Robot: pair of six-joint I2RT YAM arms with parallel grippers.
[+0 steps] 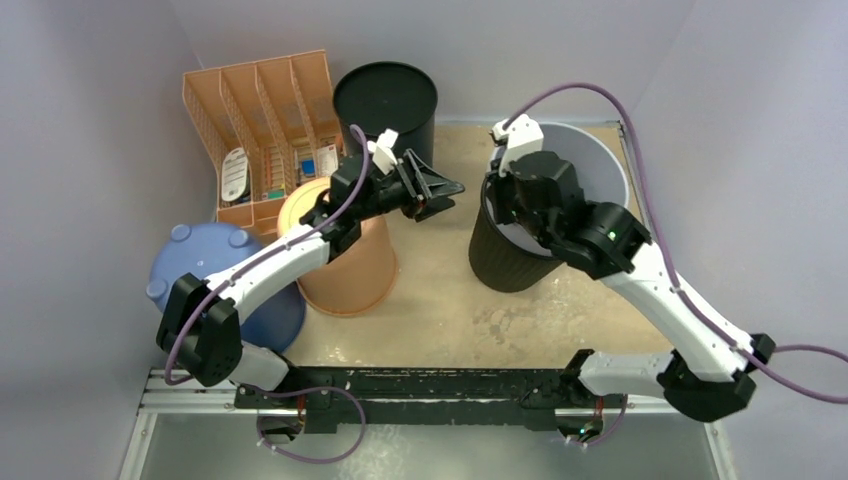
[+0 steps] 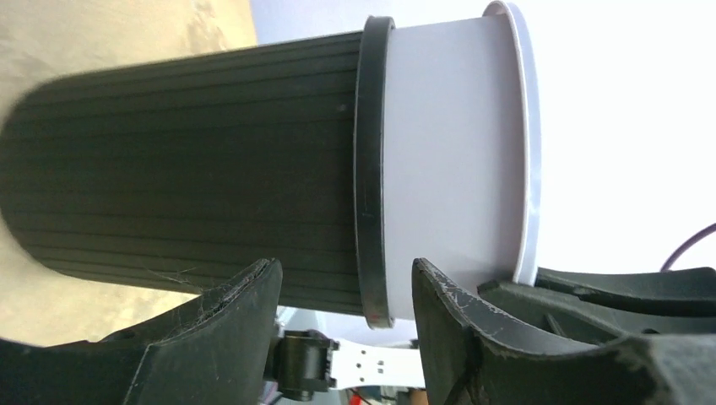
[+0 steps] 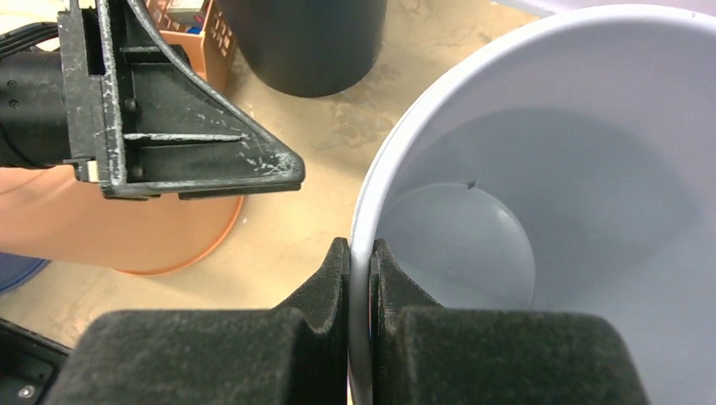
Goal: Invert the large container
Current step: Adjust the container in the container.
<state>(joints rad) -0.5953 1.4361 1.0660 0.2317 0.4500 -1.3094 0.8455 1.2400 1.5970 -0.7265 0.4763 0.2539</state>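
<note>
Table (image 1: 440, 300): tan, mottled top; everything below stands on it.
Large container (image 1: 515, 260): upright, right of the table's middle, mouth facing up. Its lower part is black and ribbed, and the upper wall and inside are pale grey. It is not turned over.
Blue tub (image 1: 200, 265): at the left edge, with round knobs showing on its top. It is partly under the left arm.
Orange bucket (image 1: 350, 280): just right of the blue tub, under the left arm's wrist and well apart from the large container.
Basket (image 1: 260, 100): orange, with long compartments, in the far left corner. Small packets lie in its near end.
Black bin (image 1: 385, 100): round, at the far wall just beside the basket.
Right gripper (image 3: 360, 253): at the large container's near-left rim, pinching the pale wall with one finger inside and one outside.
Left gripper (image 1: 440, 195): fingers spread and holding nothing. It is in the air between the orange bucket and the large container, pointing at the container's side and not touching it.
</note>
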